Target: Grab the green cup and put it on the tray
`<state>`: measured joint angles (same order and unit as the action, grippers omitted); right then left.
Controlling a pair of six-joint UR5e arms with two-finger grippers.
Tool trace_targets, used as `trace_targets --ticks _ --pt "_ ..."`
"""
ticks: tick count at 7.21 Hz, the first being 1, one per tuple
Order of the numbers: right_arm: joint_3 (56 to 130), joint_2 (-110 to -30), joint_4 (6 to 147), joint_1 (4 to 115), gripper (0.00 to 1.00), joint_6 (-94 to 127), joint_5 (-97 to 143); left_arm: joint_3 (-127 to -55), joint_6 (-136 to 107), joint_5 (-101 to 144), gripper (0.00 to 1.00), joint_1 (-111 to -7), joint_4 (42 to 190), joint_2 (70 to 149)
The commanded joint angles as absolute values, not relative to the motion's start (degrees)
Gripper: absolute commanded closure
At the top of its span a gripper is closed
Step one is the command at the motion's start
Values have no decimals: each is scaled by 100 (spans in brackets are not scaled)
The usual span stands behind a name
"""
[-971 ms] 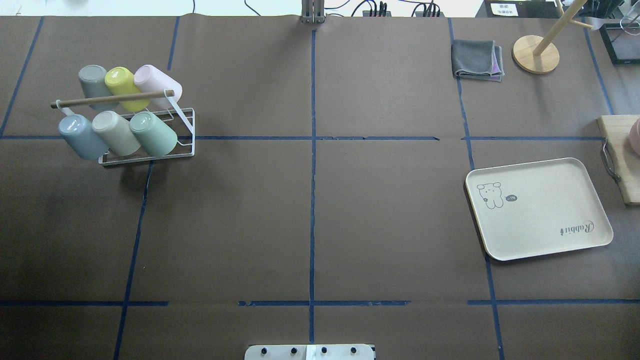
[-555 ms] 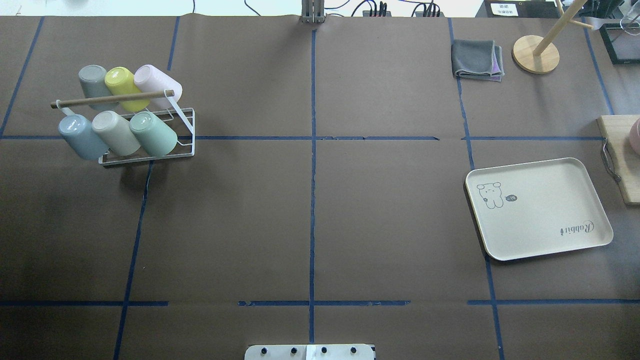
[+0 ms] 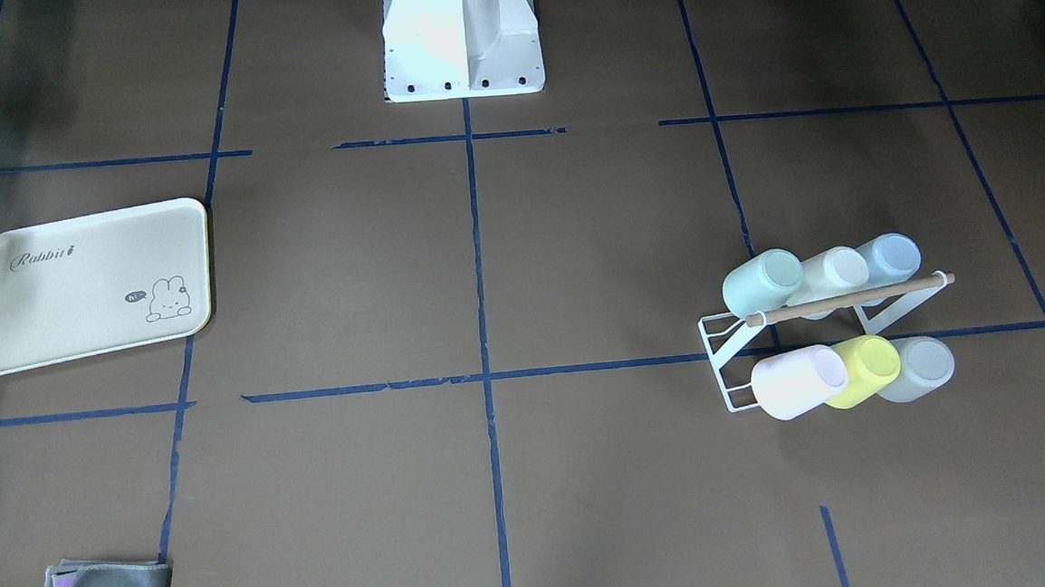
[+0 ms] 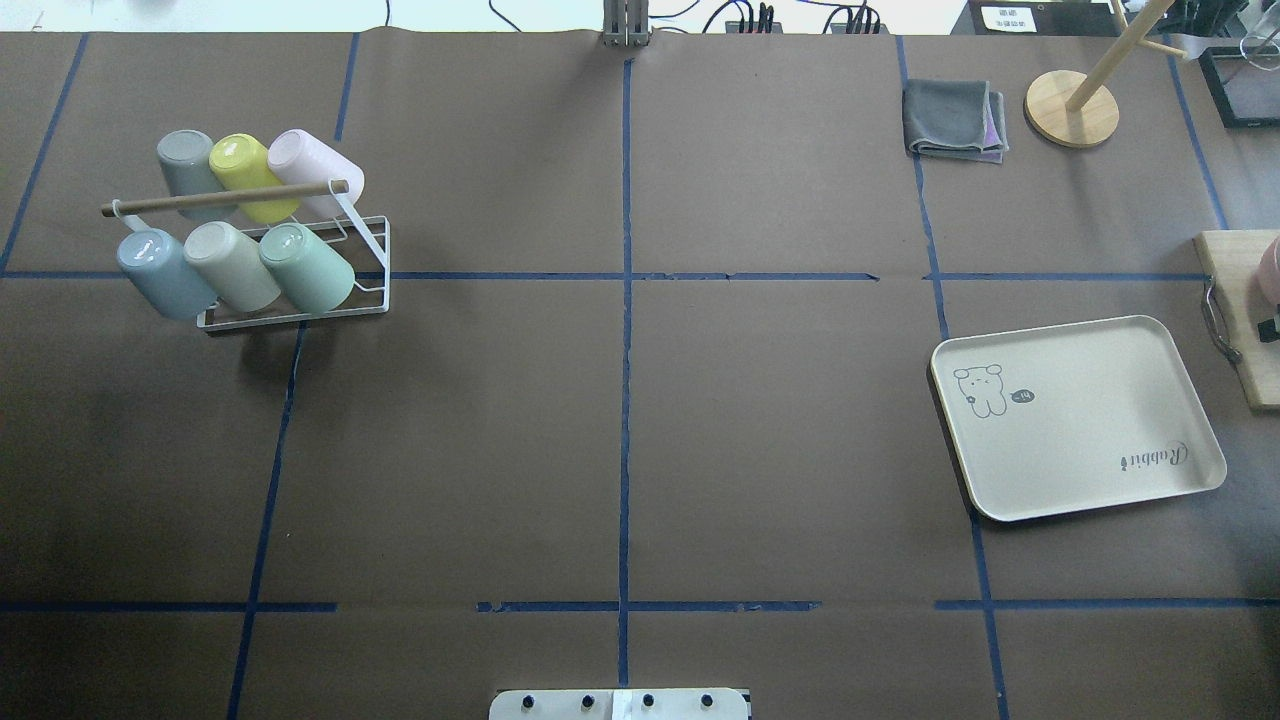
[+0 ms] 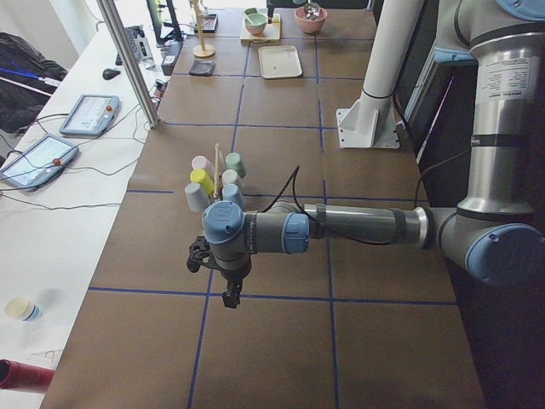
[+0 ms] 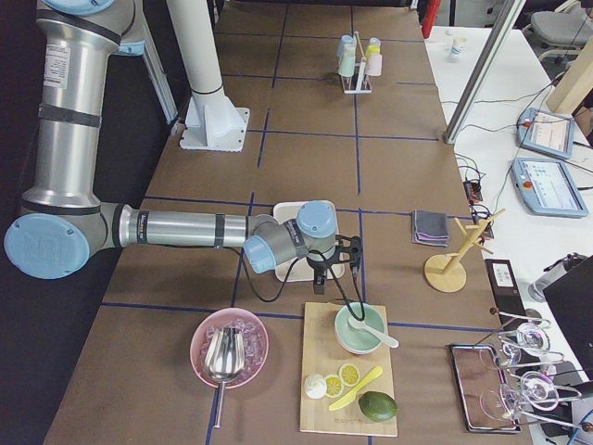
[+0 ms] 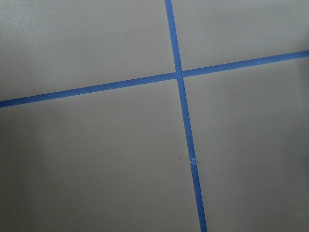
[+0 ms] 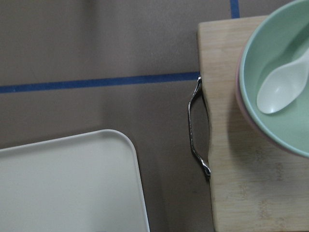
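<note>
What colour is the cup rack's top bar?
Brown wood bar; best seen in the overhead exterior view.

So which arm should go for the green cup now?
Left. The green cup is on the cup rack, near the left tool; the right tool hovers far off by the tray.

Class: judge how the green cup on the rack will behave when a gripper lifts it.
Smooth and glossy, the green cup is probably light and stiff but perhaps slippery. It sits tilted on the wire rack, so it likely must slide off along that tilt. Round and tapered, it would probably roll if laid down.
</note>
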<state>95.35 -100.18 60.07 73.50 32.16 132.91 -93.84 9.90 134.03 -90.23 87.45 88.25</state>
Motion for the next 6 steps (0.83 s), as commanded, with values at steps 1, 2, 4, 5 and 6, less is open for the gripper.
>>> trace_targets --ticks 1,2,4,5,6 --pt "9422 -10090 5696 6787 0 3453 13027 -9387 993 13403 0 -9018 8745 8824" --pt "9396 -10081 5521 6507 0 3820 12843 -9387 993 13395 0 -9018 8745 8824" --pt "9055 -10038 4995 6067 0 4190 12656 -9404 1002 13395 0 -9018 8745 8816" --pt "8983 -10037 4957 6004 0 4227 12656 -9413 1002 13395 0 -9026 8745 8807" --pt "8887 -10020 4957 5951 3 4228 12656 -9413 1011 13403 0 -9018 8745 8815"
